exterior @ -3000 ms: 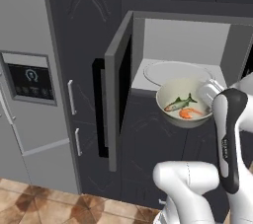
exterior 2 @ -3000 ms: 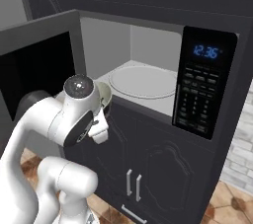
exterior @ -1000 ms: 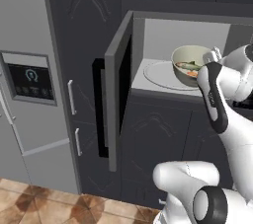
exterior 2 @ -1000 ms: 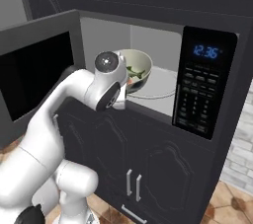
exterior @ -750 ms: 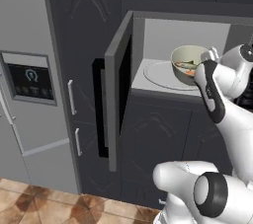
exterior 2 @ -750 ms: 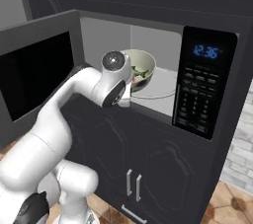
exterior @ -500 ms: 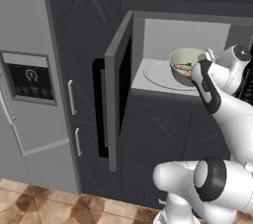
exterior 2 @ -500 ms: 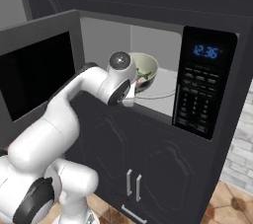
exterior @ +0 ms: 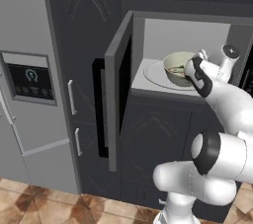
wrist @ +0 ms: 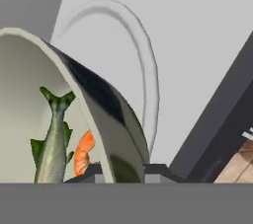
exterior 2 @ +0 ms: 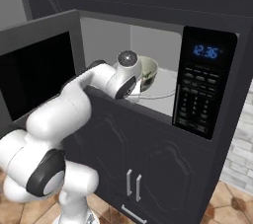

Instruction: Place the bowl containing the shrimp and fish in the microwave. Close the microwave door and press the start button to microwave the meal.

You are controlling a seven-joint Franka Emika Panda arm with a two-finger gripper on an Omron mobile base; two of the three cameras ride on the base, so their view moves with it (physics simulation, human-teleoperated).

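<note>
From the left base view I see the bowl [exterior: 179, 68] sitting on the white turntable [exterior: 154, 76] inside the microwave [exterior: 190, 55], with the fingers [exterior: 203, 56] at its right rim and the microwave door [exterior: 117, 85] swung wide open to the left. From the right base view the bowl [exterior 2: 147, 73] stands around the middle of the cavity, the arm's wrist just in front of it, and the dark control strip [exterior 2: 202, 83] with its lit clock waits untouched on the right. In the hand view the fish [wrist: 53, 141] and the shrimp [wrist: 84, 153] lie inside the bowl, and the fingers [wrist: 122, 171] straddle its wall, one tip inside and one outside; I can't tell whether they pinch it or have let go. I judge the placing nearly done; releasing, withdrawing, shutting the door and pressing start remain.
</note>
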